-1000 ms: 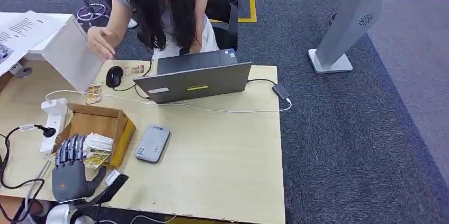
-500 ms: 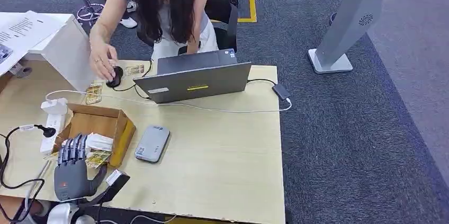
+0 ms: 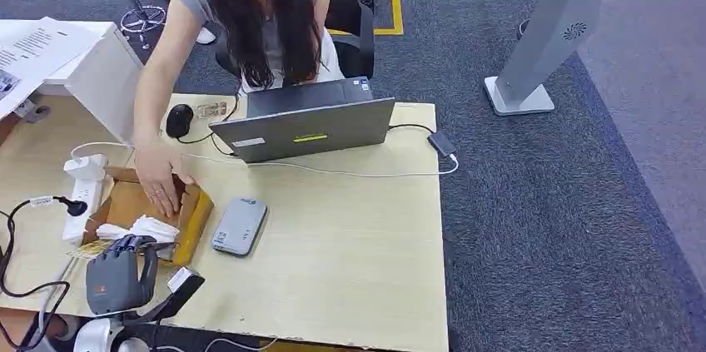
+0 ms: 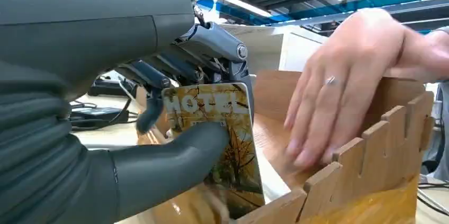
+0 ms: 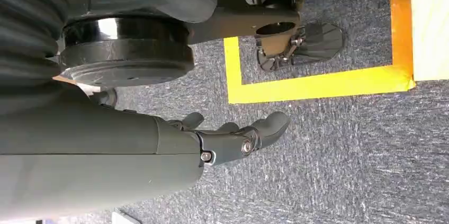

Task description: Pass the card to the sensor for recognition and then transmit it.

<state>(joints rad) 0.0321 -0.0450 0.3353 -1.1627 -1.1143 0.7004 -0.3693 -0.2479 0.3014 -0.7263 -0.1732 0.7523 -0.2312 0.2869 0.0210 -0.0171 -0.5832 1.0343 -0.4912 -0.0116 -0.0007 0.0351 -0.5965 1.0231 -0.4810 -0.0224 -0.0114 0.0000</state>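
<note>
The card (image 4: 227,144), a hotel key card with an autumn picture on it, stands nearly upright at the near end of the cardboard box (image 3: 193,210), and the left hand (image 3: 116,273) has it pinched: thumb (image 4: 174,155) pressed across the face, darker fingers (image 4: 159,73) curled behind. That grip leaves most of the printed face clear, which looks sensible for showing it to a reader. More cards and white slips lie in the box under it. A person's hand (image 3: 160,181) rests flat inside the far end of the box, probably steadying it while the card comes out. Just beside the box lies the grey sensor (image 3: 239,225), flat on the table (image 3: 358,244), so the trip there should be short. Behind it sits a laptop (image 3: 304,127), with a mouse (image 3: 179,120) to one side. The right hand (image 5: 233,139) hangs down over grey carpet, fingers loosely extended, holding nothing.
</note>
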